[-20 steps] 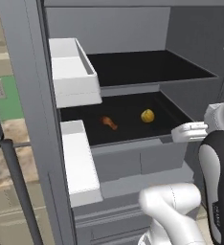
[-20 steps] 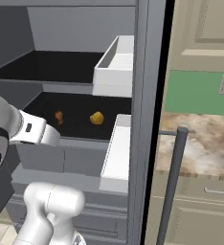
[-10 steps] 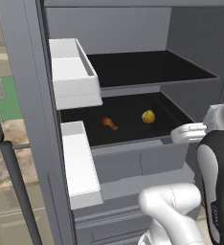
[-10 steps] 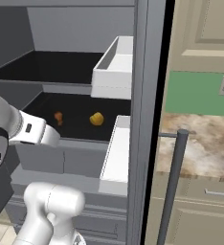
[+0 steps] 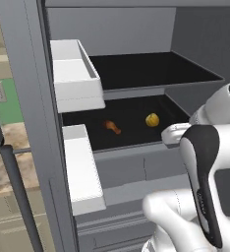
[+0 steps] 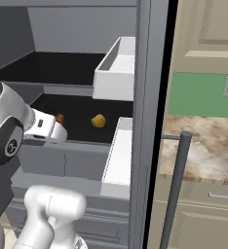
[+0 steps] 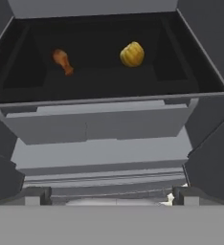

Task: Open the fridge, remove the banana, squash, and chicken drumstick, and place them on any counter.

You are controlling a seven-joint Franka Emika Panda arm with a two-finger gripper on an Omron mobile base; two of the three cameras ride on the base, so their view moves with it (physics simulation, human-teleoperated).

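Note:
The fridge [image 5: 117, 29] stands open, its dark shelves facing me. On the lower shelf lie the brown chicken drumstick [image 5: 112, 127] [image 6: 60, 117] [image 7: 62, 61] and, to its right, the round yellow squash [image 5: 152, 119] [image 6: 98, 120] [image 7: 132, 54]. The banana is out of view. My gripper [image 7: 113, 195] is open, its fingertips [image 7: 37, 194] wide apart, with nothing between them. It hangs in front of the shelf's grey front lip, short of both items. The white hand [image 5: 175, 133] [image 6: 47, 128] sits at the shelf's front edge.
White door bins [image 5: 75, 74] [image 6: 117, 65] jut from the open doors on either side of the shelves. A dark slim door handle [image 5: 18, 197] [image 6: 177, 185] stands in the foreground. The mottled counter [image 5: 11, 145] [image 6: 208, 146] lies beyond the doors.

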